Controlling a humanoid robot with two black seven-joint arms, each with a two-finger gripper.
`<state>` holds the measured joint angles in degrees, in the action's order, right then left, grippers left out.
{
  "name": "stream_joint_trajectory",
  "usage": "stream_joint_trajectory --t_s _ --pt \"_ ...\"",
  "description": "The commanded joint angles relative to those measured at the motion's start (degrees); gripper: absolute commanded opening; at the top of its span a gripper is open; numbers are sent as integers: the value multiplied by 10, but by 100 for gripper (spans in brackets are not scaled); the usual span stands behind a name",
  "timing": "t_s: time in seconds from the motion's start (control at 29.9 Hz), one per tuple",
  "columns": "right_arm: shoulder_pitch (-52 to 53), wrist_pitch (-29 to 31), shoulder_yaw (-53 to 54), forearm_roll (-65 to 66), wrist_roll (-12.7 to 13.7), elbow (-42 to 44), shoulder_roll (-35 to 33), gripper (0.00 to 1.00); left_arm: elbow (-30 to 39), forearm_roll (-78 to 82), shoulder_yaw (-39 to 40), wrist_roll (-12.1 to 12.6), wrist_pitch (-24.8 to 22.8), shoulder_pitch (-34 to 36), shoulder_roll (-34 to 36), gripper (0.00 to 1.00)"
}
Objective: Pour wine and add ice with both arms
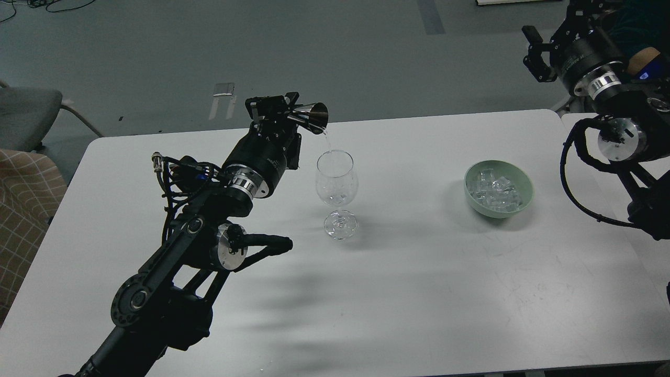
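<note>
My left gripper (289, 107) is shut on a small metal jigger (312, 116), held tipped on its side with its mouth just above and left of the rim of the wine glass (336, 179). A thin stream of wine (327, 140), clear and colourless, falls from the jigger into the glass, which stands upright at the table's middle. A green bowl (522, 207) of ice (495, 192) sits to the right. My right gripper (536, 51) hangs high at the top right, beyond the table's far edge, well apart from the bowl; its fingers look spread and empty.
The white table (398, 293) has a second table edge (578, 118) butting on at the right. A grey chair (26, 112) and a checked cushion (21, 209) stand off the left side. Grey floor lies beyond the far edge.
</note>
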<state>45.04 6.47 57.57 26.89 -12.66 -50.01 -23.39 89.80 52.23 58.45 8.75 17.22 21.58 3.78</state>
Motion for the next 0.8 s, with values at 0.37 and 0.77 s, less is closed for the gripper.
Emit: stream_joint_trajectory --t_s 0.37,0.77 --pt "0 0 1 0 0 1 0 100 0 103 -23 -22 0 3 -2 0" --pt "0 0 1 0 -1 1 0 100 11 178 -29 -26 3 1 -11 0"
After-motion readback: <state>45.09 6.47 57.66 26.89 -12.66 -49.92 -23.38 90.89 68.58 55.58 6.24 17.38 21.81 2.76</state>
